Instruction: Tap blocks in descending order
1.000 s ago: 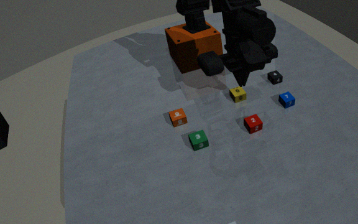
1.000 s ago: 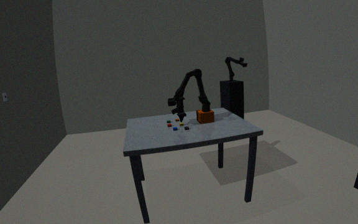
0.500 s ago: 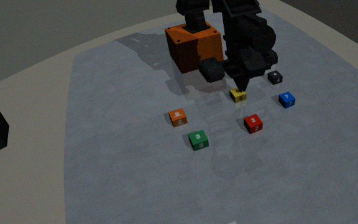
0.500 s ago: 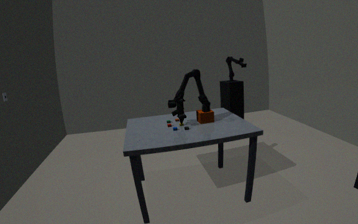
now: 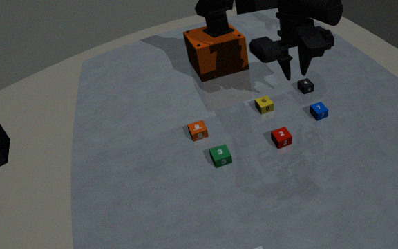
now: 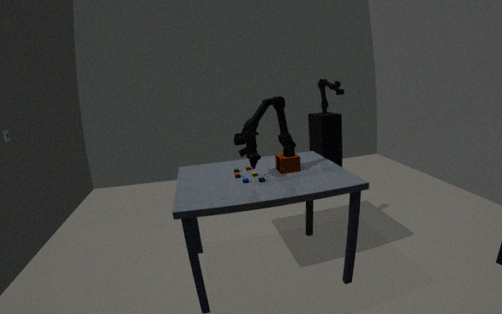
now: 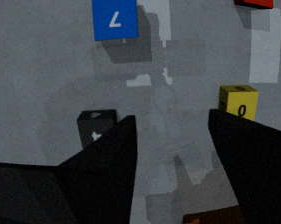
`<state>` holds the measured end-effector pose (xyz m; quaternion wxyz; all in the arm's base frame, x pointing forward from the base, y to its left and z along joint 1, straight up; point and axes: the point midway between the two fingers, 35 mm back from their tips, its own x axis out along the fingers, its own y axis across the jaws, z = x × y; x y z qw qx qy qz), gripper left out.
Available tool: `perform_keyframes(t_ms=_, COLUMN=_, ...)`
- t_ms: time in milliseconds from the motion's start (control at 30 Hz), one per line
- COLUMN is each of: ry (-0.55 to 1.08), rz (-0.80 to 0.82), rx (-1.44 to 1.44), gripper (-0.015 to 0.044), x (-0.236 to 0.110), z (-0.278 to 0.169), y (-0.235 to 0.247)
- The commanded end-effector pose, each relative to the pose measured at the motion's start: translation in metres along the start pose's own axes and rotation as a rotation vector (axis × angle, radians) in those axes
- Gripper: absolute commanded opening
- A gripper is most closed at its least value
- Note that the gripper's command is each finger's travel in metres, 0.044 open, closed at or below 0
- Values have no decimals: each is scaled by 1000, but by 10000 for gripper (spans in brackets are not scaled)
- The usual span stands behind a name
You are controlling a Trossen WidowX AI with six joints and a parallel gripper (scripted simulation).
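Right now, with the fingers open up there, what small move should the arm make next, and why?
Probably slide the open fingers sideways from beside the black 4 to above the blue 7, then lower. Seven is the highest digit I can read. The orange block has a blurred digit that could outrank it.

Pale grey matte bench (image 5: 144, 194), mottled with darker shadow. Six small cubes bearing pale digits: black cube (image 5: 305, 86), blue cube (image 5: 318, 111), yellow cube (image 5: 264, 104) with dark digit, red cube (image 5: 281, 137), green cube (image 5: 220, 155), orange cube (image 5: 197, 130). Orange base box (image 5: 199, 52), blotched black. Black end effector (image 5: 296, 70).
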<state>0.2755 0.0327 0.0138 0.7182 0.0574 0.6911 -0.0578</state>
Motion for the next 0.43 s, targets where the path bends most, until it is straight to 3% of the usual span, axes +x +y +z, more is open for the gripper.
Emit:
perform_keyframes(t_ms=0, ry=-5, rz=0, rx=-16, gripper=282, x=-22, z=1, y=50)
perform_keyframes(t_ms=167, ry=11, rz=10, rx=15, gripper=400, x=-50, z=-14, y=113)
perform_keyframes(t_ms=400, ry=14, rz=11, rx=21, gripper=400, x=-54, z=-17, y=121)
